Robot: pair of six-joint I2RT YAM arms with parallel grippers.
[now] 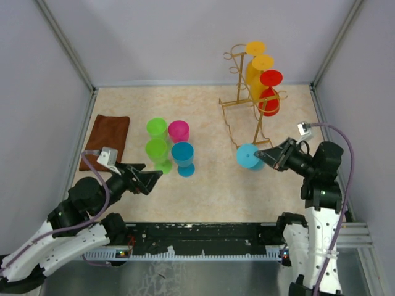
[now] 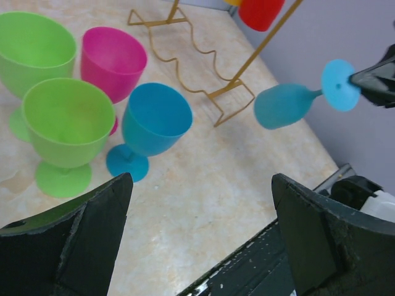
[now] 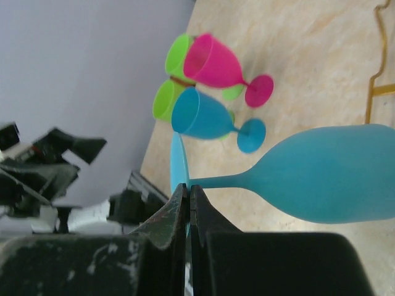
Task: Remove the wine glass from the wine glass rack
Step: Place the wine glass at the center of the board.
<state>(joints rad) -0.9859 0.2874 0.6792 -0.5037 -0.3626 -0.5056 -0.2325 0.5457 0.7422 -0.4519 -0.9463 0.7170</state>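
Rack count: two yellow glasses (image 1: 261, 63) and one red glass (image 1: 270, 78) hang on the wine glass rack (image 1: 237, 103), at 1 o'clock on the table (image 1: 210, 185).
Standing at 10 o'clock: two green glasses (image 1: 157, 150), one pink glass (image 1: 179, 131), one blue glass (image 1: 182, 154). One brown cloth (image 1: 106, 140) at 9.
One light-blue wine glass (image 1: 247, 155), clear of the rack, held upside down in the air at 6 o'clock of the rack's near end. The right gripper (image 1: 271, 155) pinches the foot's rim; the glass lies at the gripper's 9.
Left gripper (image 2: 197, 240): spread wide, holding nothing.

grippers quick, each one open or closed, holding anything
Left gripper: open, holding nothing.
Right gripper: shut on the foot of the light blue plastic wine glass, held upside down.
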